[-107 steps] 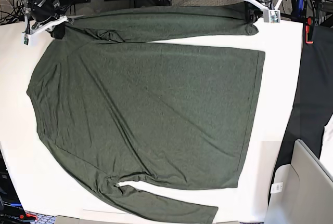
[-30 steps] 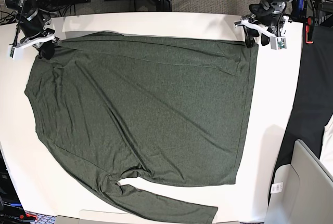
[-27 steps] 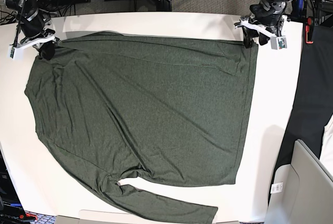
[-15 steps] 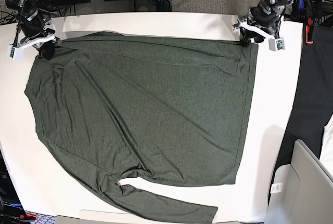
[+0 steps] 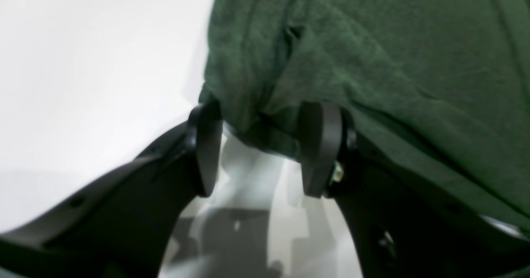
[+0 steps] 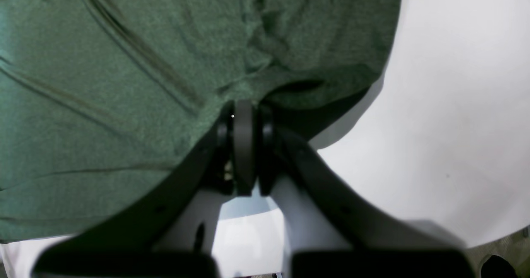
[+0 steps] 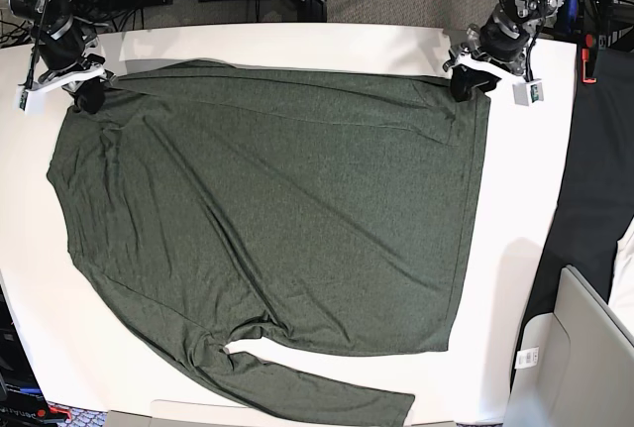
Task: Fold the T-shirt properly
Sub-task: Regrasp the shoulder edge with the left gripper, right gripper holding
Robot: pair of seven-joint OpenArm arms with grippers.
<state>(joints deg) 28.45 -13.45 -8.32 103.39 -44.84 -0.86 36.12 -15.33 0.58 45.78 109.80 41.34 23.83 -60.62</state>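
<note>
Currently at first fold: far sleeve laid over T-shirt (image 7: 267, 209); left gripper (image 5: 265, 145) released, right gripper (image 6: 244, 145) clenched on shoulder fabric; near sleeve and body unfolded.

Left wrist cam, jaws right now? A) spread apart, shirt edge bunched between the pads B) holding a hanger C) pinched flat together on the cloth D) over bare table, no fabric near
A: in the left wrist view the left gripper has its two pads standing well apart, with a bunched edge of the T-shirt sitting between them over the white table.
</note>
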